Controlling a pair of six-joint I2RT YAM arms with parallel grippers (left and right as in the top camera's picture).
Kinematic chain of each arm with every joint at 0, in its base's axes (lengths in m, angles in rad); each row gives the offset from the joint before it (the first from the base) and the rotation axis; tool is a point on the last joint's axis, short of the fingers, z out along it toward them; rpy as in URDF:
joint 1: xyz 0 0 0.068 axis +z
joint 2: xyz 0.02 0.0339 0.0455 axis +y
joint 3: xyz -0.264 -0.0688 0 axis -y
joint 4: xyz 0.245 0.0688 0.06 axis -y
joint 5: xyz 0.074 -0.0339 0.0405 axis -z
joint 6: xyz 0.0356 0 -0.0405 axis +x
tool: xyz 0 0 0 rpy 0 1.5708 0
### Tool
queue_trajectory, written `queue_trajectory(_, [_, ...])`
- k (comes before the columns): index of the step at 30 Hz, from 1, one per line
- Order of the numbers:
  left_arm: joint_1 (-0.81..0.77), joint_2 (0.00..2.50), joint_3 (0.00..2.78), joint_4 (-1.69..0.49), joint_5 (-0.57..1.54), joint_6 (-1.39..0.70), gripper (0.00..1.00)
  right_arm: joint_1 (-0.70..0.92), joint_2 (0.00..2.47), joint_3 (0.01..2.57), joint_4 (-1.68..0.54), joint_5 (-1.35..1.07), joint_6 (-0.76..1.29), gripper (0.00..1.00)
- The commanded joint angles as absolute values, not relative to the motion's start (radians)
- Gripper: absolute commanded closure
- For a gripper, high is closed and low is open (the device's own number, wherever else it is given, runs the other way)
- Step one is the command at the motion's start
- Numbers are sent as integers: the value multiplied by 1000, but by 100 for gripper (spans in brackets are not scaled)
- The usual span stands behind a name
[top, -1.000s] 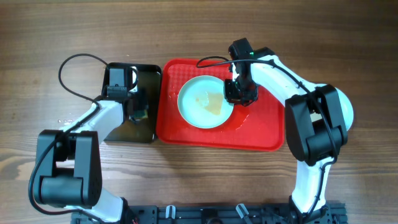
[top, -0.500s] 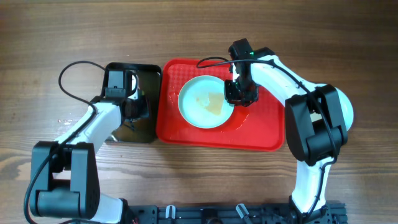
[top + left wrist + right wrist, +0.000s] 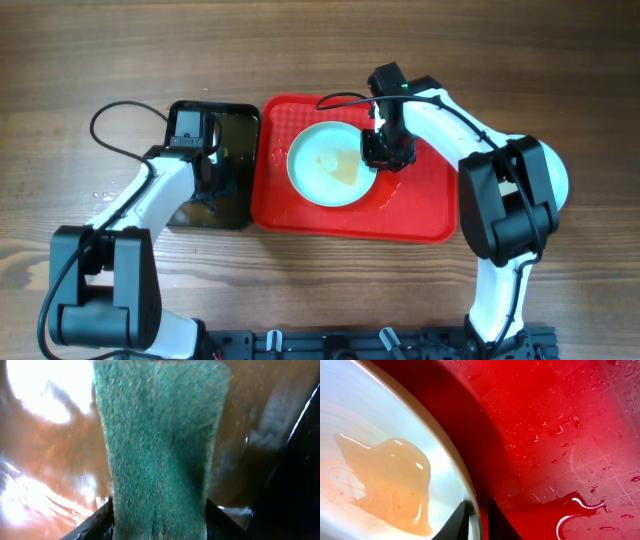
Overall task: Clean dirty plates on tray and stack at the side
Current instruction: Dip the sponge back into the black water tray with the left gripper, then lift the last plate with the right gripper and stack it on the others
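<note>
Wood-grain table [image 3: 400, 60]; textured red tray [image 3: 420, 215], round glossy plate [image 3: 315, 175], fuzzy green sponge [image 3: 160, 445].

plate [image 3: 318, 175]: showing pale blue-white, glossy
smear [image 3: 385, 480]: spreading translucent pale orange over the plate's middle
tray [image 3: 420, 215]: glowing bright red, carrying a fine grid texture
sponge [image 3: 157, 450]: showing dark green, fuzzy, flecked with orange-brown
black tray [image 3: 242, 125]: gleaming glossy black at the left, mirroring brownish light
table [image 3: 400, 50]: running in brown wood grain
arms [image 3: 440, 115]: wearing black joints, white shells
</note>
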State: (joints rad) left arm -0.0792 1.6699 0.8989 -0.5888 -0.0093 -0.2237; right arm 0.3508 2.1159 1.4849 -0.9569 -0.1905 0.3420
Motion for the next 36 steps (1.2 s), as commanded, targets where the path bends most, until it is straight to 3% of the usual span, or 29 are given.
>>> queue_trajectory(1, [-76,1666,899,-617,10,-248,52,350,2136,1467,-961,-164,340,85])
queue_trajectory(3, [-76,1668,896,-626,10,-248,71,350,2136,1467,-962,-164,340,85])
queue_trajectory(4, [-76,1668,896,-625,10,-247,96,350,2136,1467,-962,-164,340,85])
queue_trajectory(11, [-76,1667,960,-601,-192,-247,95,350,2136,1467,-950,-165,342,85])
queue_trajectory(13, [-76,1641,1029,-669,-101,-247,60,350,2136,1467,-936,-165,345,83])
queue_trajectory(15, [-76,1619,1032,-711,-8,-248,50,350,2136,1467,-916,-182,345,70])
queue_trajectory(16, [-76,1618,1032,-746,39,-248,47,350,2136,1467,-895,-184,345,70])
queue_trajectory(19, [-76,1618,1031,-823,78,-247,36,350,2136,1467,-878,-228,343,96])
queue_trajectory(25, [-76,1618,1031,-828,78,-247,31,349,2030,1467,-925,-228,317,96])
queue_trajectory(36, [-76,1618,1031,-825,78,-247,23,373,1707,1467,-1113,329,412,95])
